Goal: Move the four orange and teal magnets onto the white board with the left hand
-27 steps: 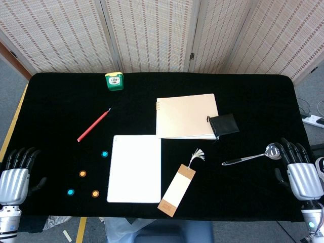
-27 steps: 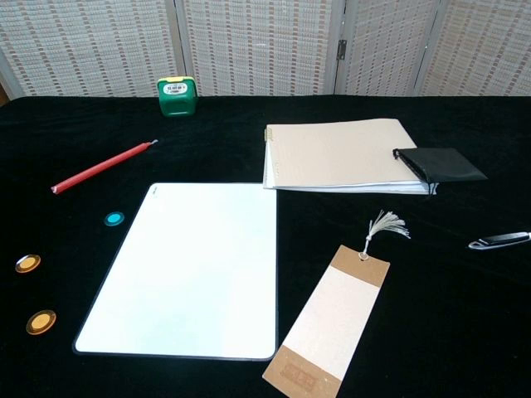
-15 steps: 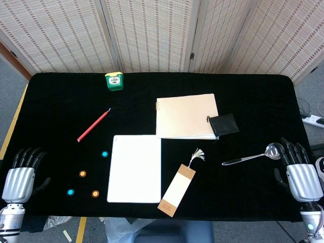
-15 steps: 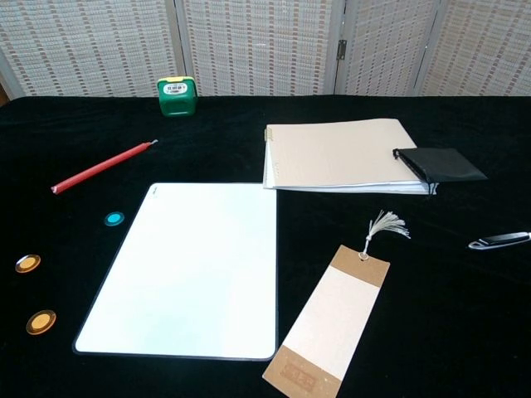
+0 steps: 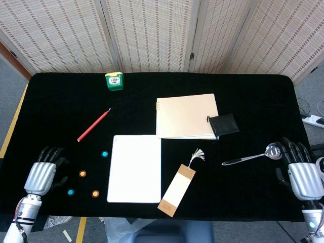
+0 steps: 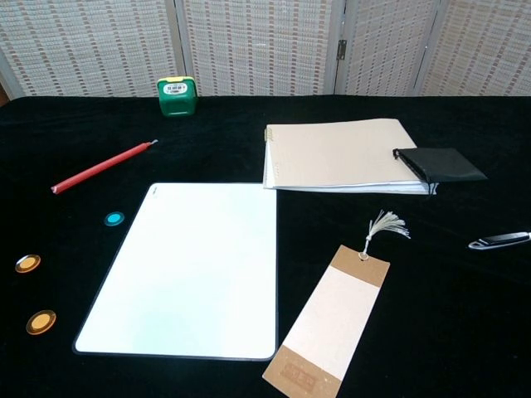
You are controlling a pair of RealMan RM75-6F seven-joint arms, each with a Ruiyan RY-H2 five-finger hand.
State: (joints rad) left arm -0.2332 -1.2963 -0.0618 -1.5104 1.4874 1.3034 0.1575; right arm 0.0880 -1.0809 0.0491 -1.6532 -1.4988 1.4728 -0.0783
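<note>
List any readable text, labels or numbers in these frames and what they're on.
None can be read.
Green box: pale label on top, print too blurred.
Bookmark: faint marks on its brown end, too small.
Board, notebook, pouch: no text visible.

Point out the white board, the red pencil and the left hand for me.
white board (image 5: 134, 168), head view, on the middle of its bare surface.
red pencil (image 5: 93, 125), head view, on the middle of its shaft.
left hand (image 5: 40, 177), head view, on the back of the hand.
</note>
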